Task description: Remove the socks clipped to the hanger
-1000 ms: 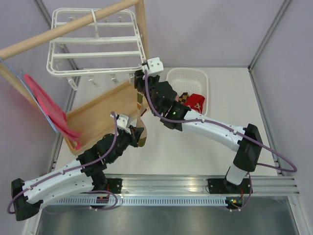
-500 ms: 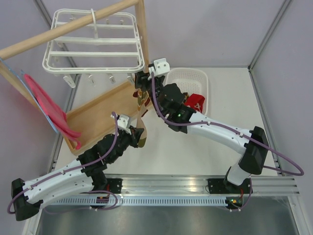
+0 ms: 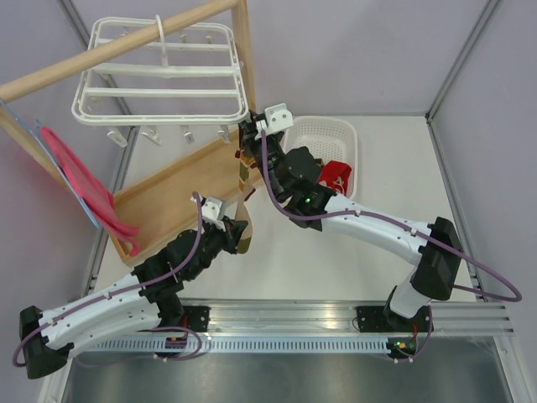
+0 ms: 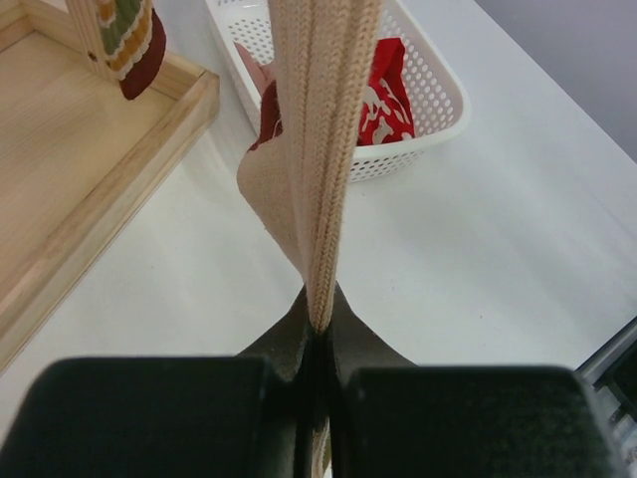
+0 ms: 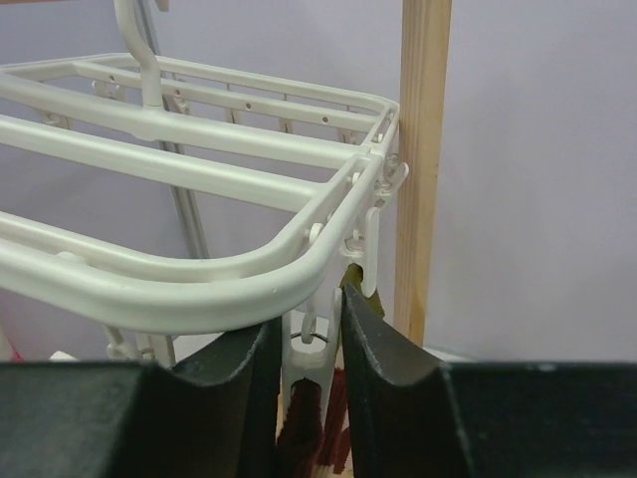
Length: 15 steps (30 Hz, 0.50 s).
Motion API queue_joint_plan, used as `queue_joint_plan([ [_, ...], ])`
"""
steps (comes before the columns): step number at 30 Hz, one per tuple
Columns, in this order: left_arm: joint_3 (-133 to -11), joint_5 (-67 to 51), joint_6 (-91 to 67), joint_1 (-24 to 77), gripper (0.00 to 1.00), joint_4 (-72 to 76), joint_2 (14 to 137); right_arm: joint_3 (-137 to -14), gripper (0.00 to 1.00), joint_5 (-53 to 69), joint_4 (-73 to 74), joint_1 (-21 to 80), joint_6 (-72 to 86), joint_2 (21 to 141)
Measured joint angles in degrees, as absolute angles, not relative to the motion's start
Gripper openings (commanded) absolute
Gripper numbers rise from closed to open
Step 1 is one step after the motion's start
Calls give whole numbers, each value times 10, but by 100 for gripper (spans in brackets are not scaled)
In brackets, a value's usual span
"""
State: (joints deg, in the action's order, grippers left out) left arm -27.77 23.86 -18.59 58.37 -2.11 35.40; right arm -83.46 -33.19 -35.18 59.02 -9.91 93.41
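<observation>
The white hanger [image 3: 159,75] hangs by its hook from the wooden rack's bar. A brown-and-cream sock [image 3: 242,178] dangles from a clip at the hanger's near right corner. My left gripper [image 3: 239,228] is shut on the sock's lower end, and its cream ribbed fabric [image 4: 323,149] runs up taut from the jaws [image 4: 318,331]. My right gripper [image 3: 247,134] is up at that corner, closing on the white clip [image 5: 317,351], one finger on each side. Dark red sock fabric [image 5: 307,428] shows below the clip. A red sock [image 4: 383,90] lies in the basket.
The white mesh basket [image 3: 336,134] stands right of the rack. The wooden rack's post [image 5: 423,149] rises just beside my right gripper, and its base tray [image 3: 164,201] lies below. A pink item [image 3: 75,172] hangs at the left. Several bare clips [image 3: 189,132] dangle from the hanger.
The right gripper has shifted slightly right and up at the hanger's corner and partly closed around the clip. The hanger has swung a little away. The left arm has held still.
</observation>
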Motion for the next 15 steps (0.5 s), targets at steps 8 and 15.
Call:
queue_joint_plan([
  [8, -277, 238, -186, 584, 2, -34, 354, -813, 1, -332, -400, 591, -118, 934],
  [15, -277, 238, -186, 584, 2, -39, 354, -807, 2, -332, -414, 594, -125, 934],
])
